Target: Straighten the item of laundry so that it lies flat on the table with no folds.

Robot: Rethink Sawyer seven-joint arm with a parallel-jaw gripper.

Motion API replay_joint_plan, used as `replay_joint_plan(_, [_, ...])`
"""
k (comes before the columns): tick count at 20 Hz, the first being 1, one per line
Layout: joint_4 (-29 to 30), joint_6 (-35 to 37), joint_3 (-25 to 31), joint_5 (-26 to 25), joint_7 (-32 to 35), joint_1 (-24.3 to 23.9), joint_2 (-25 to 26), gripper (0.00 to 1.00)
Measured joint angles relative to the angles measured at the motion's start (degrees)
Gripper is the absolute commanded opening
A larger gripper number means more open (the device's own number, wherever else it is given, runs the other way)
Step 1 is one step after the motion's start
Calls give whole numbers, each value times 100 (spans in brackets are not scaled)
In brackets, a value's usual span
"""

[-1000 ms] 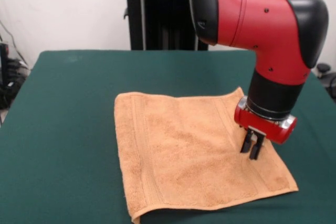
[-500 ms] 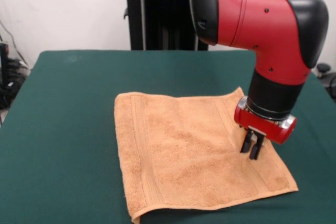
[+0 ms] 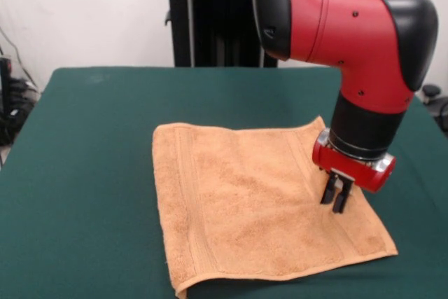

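Note:
The orange-tan towel (image 3: 255, 211) lies spread out on the dark green table (image 3: 91, 159), turned a little so one corner points to the front right. Band stripes run along its left and right sides. Its front-left corner (image 3: 178, 286) curls up slightly. No white tag shows. My gripper (image 3: 334, 201) hangs from the red arm over the towel's right band, its tips at or just above the cloth. Its two black fingers (image 3: 327, 192) stand close together and hold nothing that I can see. The wrist hides part of the towel's right edge.
The black pedestal (image 3: 210, 26) stands behind the table's far edge. Cables and equipment (image 3: 10, 99) lie off the table's left side. Dark objects (image 3: 434, 96) sit beyond the right edge. Bare green table surrounds the towel on all sides.

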Motion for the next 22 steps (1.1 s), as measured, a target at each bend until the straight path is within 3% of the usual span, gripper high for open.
replay_joint_plan(22, [60, 3, -34, 317, -1, -9, 15, 0])
